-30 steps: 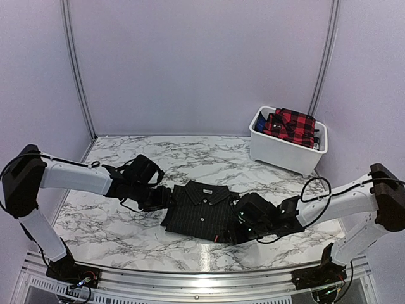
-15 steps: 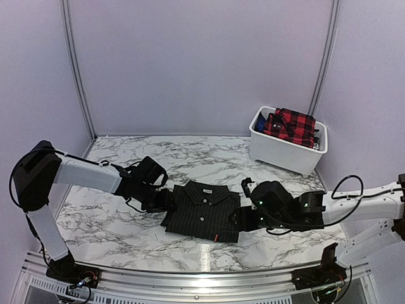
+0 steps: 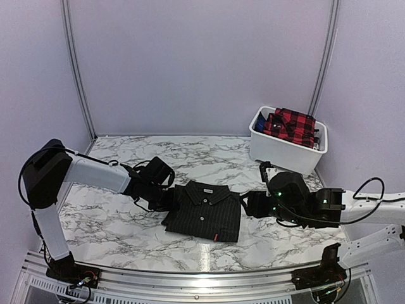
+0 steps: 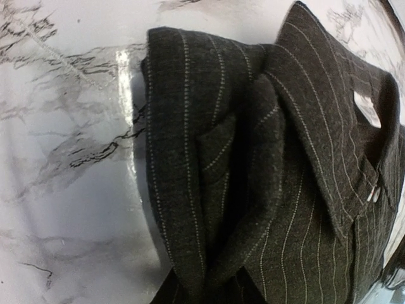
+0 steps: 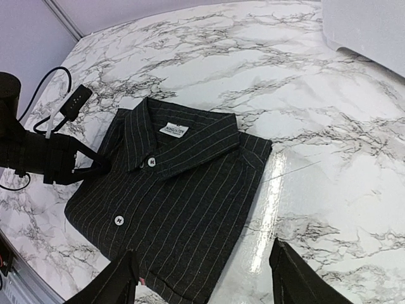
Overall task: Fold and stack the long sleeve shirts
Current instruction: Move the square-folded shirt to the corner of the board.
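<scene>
Top external view: the white bin (image 3: 278,154) holds a red-and-black plaid shirt (image 3: 290,125). Beside the folded pinstriped shirt (image 3: 204,213), the right end effector (image 5: 202,253) gapes empty. The left end effector is nearly closed.

The left arm (image 3: 95,176) reaches low and rightward, elbow raised at the far left; the left gripper (image 3: 168,200) sits near the middle, and its fingers are nearly closed. The right arm (image 3: 373,204) lies low, stretched leftward; the right gripper (image 5: 204,248) hovers, fingers (image 5: 123,278) spread wide apart with nothing between them
</scene>
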You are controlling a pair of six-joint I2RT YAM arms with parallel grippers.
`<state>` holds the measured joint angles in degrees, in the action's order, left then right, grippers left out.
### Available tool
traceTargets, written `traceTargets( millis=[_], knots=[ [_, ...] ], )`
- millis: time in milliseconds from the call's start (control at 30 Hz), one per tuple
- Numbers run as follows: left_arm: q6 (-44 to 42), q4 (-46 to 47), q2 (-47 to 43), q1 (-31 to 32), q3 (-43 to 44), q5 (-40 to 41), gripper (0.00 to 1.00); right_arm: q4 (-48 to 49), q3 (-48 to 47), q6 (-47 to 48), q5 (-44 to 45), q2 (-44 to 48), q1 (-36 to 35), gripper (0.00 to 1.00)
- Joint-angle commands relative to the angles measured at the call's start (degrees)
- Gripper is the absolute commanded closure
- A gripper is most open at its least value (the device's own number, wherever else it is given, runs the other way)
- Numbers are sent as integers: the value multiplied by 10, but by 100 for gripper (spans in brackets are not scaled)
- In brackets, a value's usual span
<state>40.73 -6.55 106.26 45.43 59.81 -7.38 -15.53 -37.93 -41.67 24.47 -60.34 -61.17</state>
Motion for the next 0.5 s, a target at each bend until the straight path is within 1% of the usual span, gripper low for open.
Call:
traceTargets(
  millis=[0,100,233,467],
  knots=[
    [10,-26,21,3,-1,19,84,-7,-22,12,22,7,12,33],
    [13,-27,17,3,-1,30,93,-4,-25,16,18,0,18,33],
    [11,-36,6,2,-4,50,100,2,-25,19,18,-1,21,33],
    [-9,-64,-25,-22,-20,70,100,6,-28,27,17,-1,31,32]
  ],
)
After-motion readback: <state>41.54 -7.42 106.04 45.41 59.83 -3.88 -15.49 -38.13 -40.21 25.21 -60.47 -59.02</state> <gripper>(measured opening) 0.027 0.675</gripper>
